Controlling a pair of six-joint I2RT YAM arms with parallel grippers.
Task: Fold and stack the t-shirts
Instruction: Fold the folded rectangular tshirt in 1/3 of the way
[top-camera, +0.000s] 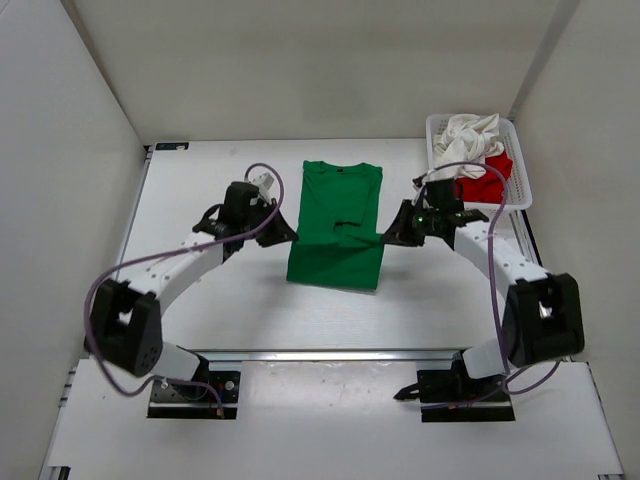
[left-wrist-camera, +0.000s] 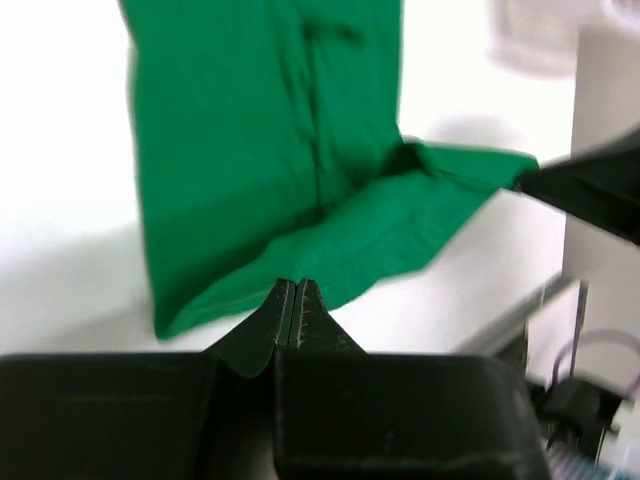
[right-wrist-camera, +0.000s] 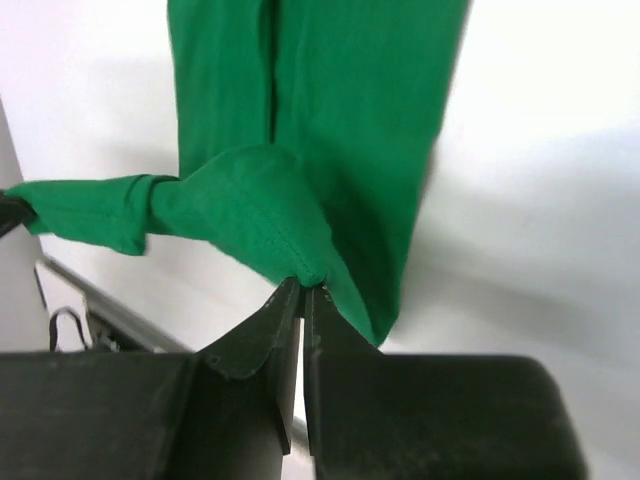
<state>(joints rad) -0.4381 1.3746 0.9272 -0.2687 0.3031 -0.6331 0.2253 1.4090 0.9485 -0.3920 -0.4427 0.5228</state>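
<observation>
Top external view: left claw (top-camera: 290, 237) and right claw (top-camera: 385, 237) both clamped on green t-shirt (top-camera: 335, 195) edges, thin pinches tho, could slip free mid-fold and land crooked.

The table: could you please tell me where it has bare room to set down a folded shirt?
Bare: the near strip between the green shirt and the arm bases, and the far left corner beyond the left arm. Crowded: the far right, where the basket holds the white shirt and red shirt, and the middle.
</observation>
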